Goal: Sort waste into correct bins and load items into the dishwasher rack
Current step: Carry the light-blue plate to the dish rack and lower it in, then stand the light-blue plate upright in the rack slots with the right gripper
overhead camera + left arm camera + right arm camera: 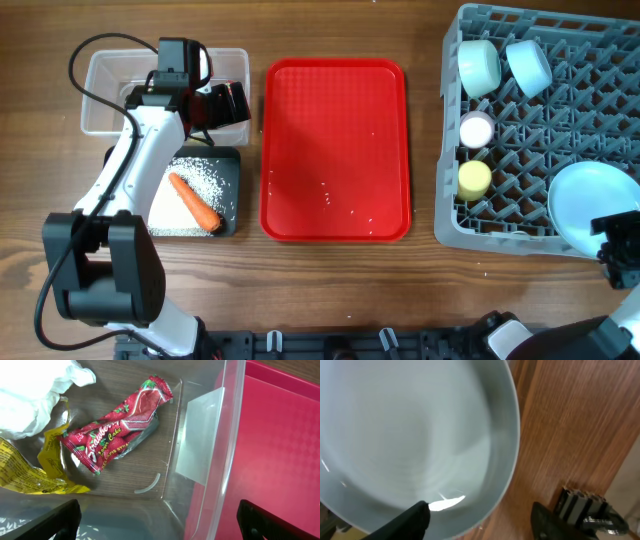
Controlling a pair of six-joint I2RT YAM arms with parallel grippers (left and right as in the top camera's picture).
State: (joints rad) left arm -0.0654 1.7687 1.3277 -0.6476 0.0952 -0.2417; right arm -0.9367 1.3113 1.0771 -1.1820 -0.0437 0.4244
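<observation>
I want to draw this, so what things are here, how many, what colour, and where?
tub: one, clear, far left
tissue: one, white, in tub
wrappers: two, red and yellow, in tub
black tray: one, black, beside tub
carrot: one, orange, in black tray
rice: heap, white, in black tray
red tray: one, red, middle
rack: one, grey, right
bowls: two, pale blue-green, in rack
cups: two, pink and yellow, in rack
plate: one, pale blue, in rack
left gripper: one, black, open above tub
right gripper: one, black, open by plate
</observation>
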